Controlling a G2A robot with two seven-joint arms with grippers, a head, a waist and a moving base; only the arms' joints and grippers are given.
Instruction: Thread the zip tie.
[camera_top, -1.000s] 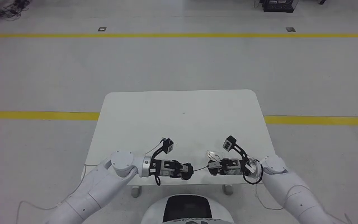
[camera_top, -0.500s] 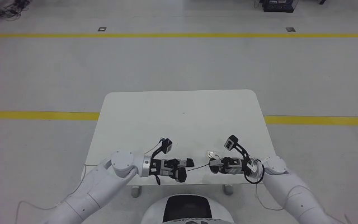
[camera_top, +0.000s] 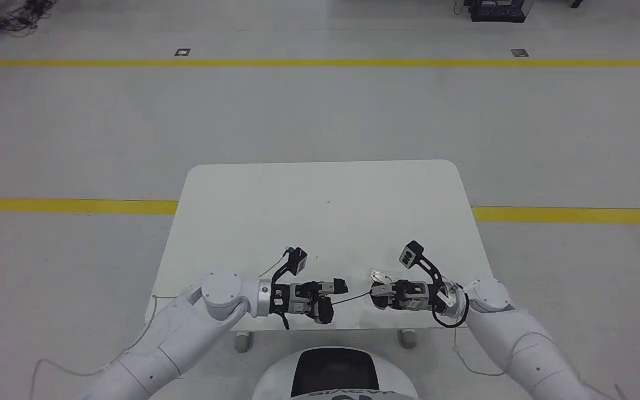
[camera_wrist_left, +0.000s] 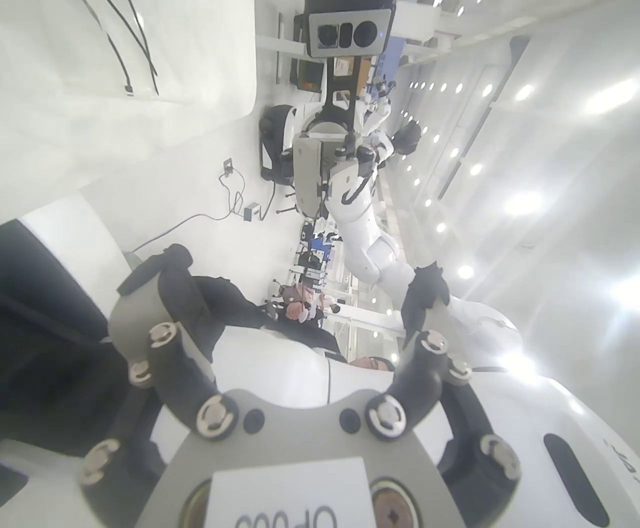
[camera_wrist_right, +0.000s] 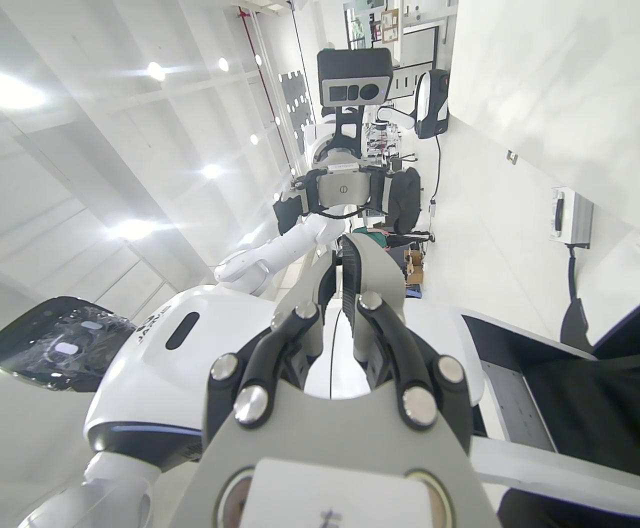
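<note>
Top view: one thin black plastic zip tie (camera_top: 352, 296) spans two grippers over one white table's (camera_top: 320, 200) near edge; right gripper (camera_top: 376, 295) pinches its end, left gripper (camera_top: 332, 298) gapes wide, gripping nothing

zip tie (camera_top: 352, 296) v. thin, ends hidden, threading unclear

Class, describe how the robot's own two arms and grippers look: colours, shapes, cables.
The left arm and right arm wear glossy white rounded shells. The left gripper and right gripper have grey metal fingers, silver screws and black pads. Black cables loop at the wrists.
</note>
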